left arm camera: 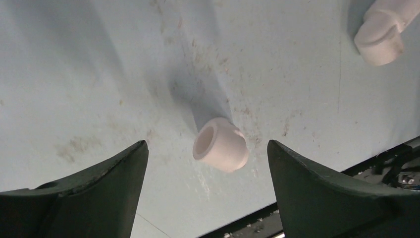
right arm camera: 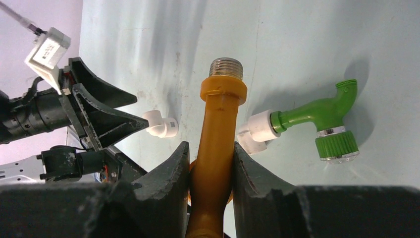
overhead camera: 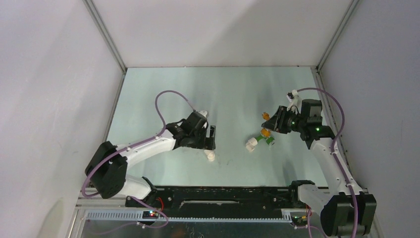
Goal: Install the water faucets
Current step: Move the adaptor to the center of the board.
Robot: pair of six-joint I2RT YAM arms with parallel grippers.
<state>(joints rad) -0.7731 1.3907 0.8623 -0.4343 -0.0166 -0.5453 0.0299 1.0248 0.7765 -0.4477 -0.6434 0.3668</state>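
Right gripper [right arm camera: 210,147] pinched the orange faucet [right arm camera: 218,119]; left gripper [left arm camera: 207,145] spread around a white fitting [left arm camera: 221,145]; a tag [right arm camera: 48,49] bore seemingly unreadable print.

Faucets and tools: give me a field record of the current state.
orange faucet: clamped in right tool, threaded end free
green faucet: lying on table, end in white elbow
left tool: open, loose fitting on table between its fingers
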